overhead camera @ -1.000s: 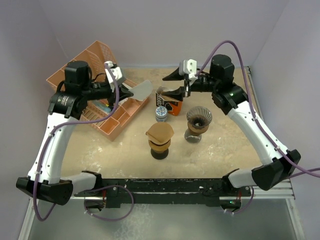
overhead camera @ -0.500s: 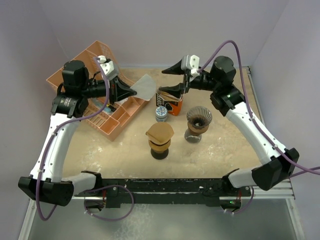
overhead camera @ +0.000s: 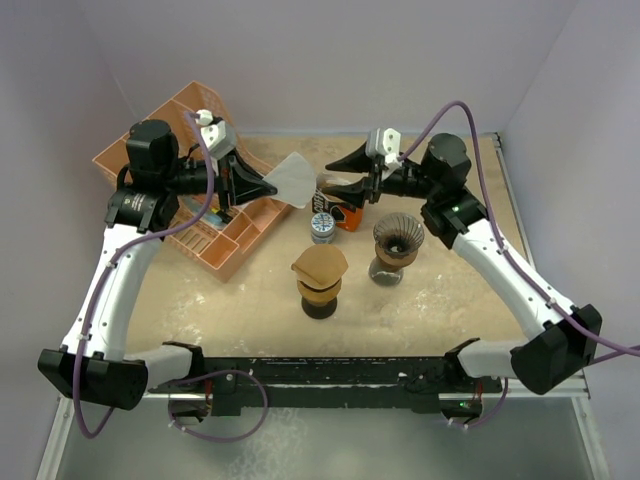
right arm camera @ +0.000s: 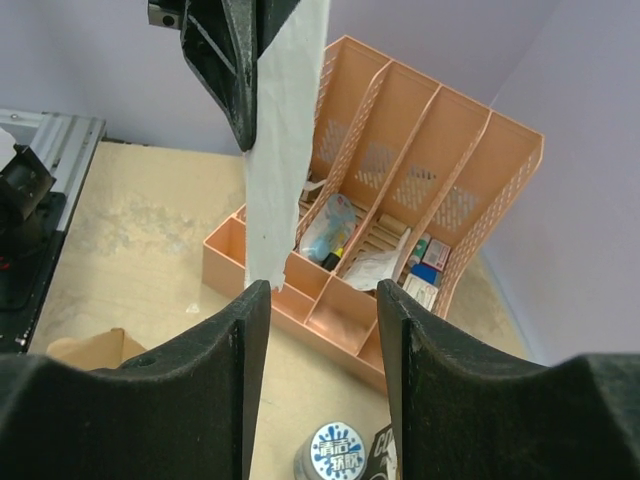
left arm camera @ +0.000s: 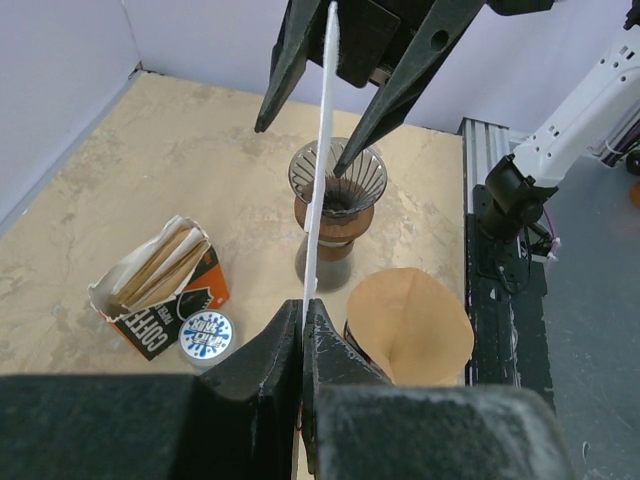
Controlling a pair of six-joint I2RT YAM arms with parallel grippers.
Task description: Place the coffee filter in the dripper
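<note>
The left gripper (overhead camera: 262, 183) is pinching the white coffee filter (overhead camera: 293, 178) flat, holding it aloft at upper centre of the overhead view. The right gripper (overhead camera: 345, 172) is just short of its far edge, jaws apart, likely to take it over for the empty dripper (overhead camera: 397, 235) at centre right.

The box (left arm camera: 160, 290), lying at 8 o'clock from the dripper (left arm camera: 337, 180) in the left wrist view, carries "COFFEE" in white capitals on its black side. The smaller print around that word cannot be read. Just beside the box, at 4 o'clock from it, the tin (left arm camera: 204, 333) has a white lid with blue characters inside a ring of fine print, none of it legible. The right wrist view shows that lid at 6 o'clock, blurred. From above, both labels are too small to read.
</note>
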